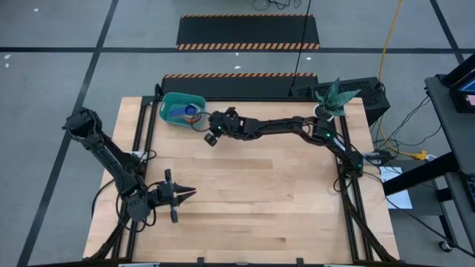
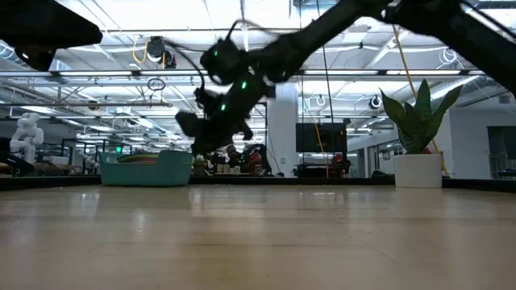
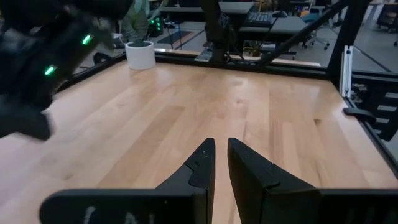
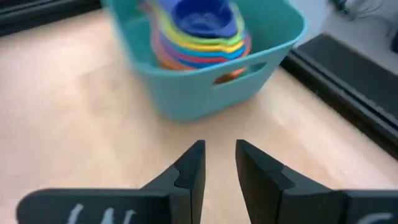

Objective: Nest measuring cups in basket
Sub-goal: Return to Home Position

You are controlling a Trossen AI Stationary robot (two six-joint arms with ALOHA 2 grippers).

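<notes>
The teal basket (image 1: 169, 101) stands on its base at the table's far edge, left of the middle; the low view shows it (image 2: 149, 170) on the boards. Inside it, measuring cups (image 4: 200, 32) sit nested one in another, a blue one on top, with yellow, green and orange rims below it. My right gripper (image 4: 219, 147) hovers just right of the basket (image 4: 205, 99), pointing at its side wall. It is open, with nothing between its fingers. My left gripper (image 3: 221, 142) waits slightly open near the front left corner (image 1: 190, 193), above bare boards.
A white pot (image 1: 326, 111) with a spiky green plant stands at the far right corner. Black rails (image 1: 145, 133) run along the table's left and right sides. Bare wooden boards (image 1: 252, 185) fill the middle and front of the table.
</notes>
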